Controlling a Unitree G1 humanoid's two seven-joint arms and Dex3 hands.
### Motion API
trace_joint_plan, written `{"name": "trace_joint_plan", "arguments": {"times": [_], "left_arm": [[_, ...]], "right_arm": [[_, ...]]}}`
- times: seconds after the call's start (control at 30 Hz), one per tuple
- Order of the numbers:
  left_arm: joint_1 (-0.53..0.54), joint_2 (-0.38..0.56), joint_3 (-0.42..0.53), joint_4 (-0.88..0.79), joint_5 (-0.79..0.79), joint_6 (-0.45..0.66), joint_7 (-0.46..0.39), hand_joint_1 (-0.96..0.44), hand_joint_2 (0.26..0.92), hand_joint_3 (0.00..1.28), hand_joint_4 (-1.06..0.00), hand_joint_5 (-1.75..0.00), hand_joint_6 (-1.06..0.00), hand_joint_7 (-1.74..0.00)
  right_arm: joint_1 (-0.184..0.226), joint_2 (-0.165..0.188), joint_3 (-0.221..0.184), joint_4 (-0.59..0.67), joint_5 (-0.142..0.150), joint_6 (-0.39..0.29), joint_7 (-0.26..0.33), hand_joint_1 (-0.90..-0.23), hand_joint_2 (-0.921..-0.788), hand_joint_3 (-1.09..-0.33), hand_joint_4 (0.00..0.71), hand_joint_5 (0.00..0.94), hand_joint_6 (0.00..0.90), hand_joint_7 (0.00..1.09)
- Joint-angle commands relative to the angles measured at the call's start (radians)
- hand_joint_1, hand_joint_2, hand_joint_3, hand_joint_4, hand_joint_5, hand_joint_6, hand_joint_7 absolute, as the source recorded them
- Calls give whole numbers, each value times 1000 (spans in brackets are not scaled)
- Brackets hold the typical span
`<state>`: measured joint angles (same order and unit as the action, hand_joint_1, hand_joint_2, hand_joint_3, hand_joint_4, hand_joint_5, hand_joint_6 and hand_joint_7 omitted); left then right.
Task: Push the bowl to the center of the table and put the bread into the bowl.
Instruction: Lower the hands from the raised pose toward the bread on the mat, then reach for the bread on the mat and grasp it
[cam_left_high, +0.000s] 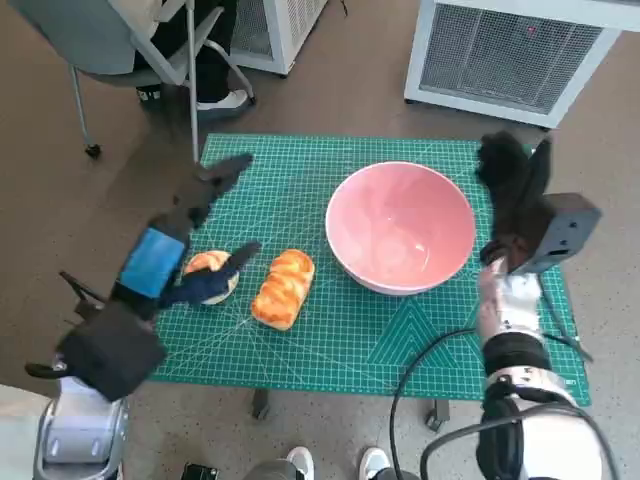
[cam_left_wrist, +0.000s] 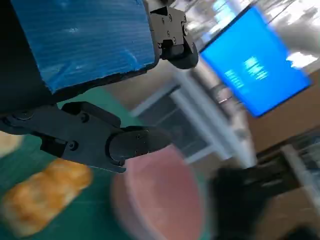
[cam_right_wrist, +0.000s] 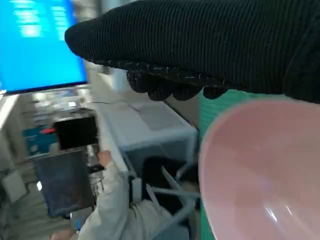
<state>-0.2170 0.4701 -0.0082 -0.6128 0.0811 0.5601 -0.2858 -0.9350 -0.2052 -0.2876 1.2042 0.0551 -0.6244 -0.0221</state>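
Both hands hold nothing: left hand (cam_left_high: 190, 250) fingers apart above the bread (cam_left_high: 283, 288); right hand (cam_left_high: 512, 185) beside the bowl (cam_left_high: 400, 227), can't tell its fingers. Neither hand is pushing anything.

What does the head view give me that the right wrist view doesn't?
Only the head view shows the bread, a round bun beside it and the left hand, open above the mat. Only the right wrist view shows a blue screen. Both show the empty pink bowl and the gloved right hand beside it.
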Motion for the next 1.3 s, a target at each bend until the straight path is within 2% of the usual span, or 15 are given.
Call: {"name": "trace_joint_plan", "arguments": {"times": [0.03, 0.17, 0.3, 0.4, 0.6, 0.8, 1.03, 1.3], "left_arm": [[10, 36, -63, -45, 85, 59, 1, -336, 921, 318, -255, -25, -164, -347], [18, 52, -123, -61, 159, 101, 1, -349, 921, 291, -289, -11, -232, -248], [19, 64, -201, -65, 243, 143, -4, -369, 921, 274, -315, -7, -280, -176], [14, 65, -257, -55, 300, 173, -11, -383, 921, 268, -322, -5, -294, -143], [2, 45, -341, -18, 375, 220, -25, -397, 921, 259, -316, -1, -286, -106], [-12, 17, -380, 44, 408, 221, -29, -402, 921, 260, -298, 0, -278, -83], [-32, -8, -406, 120, 426, 206, -29, -402, 921, 267, -283, 0, -272, -65], [-62, -45, -438, 224, 454, 195, -21, -407, 921, 272, -283, -2, -269, -50]], "right_arm": [[25, -34, 52, -83, -62, -125, -15, -479, -921, -793, 308, 5, 3, 647], [48, -60, 78, -175, -90, -224, -9, -501, -921, -778, 322, 11, 3, 652], [83, -76, 98, -290, -103, -300, 4, -508, -921, -758, 338, 18, 9, 655], [110, -86, 111, -376, -119, -337, 3, -514, -921, -750, 336, 16, 14, 654], [154, -104, 130, -490, -127, -384, 11, -541, -921, -739, 324, 9, 11, 646], [188, -105, 138, -567, -126, -376, 10, -549, -921, -736, 321, 6, 12, 640], [230, -94, 142, -656, -143, -333, -6, -561, -921, -736, 322, 6, 16, 636], [258, -90, 143, -712, -172, -297, -22, -565, -921, -742, 320, 4, 18, 632]]}}
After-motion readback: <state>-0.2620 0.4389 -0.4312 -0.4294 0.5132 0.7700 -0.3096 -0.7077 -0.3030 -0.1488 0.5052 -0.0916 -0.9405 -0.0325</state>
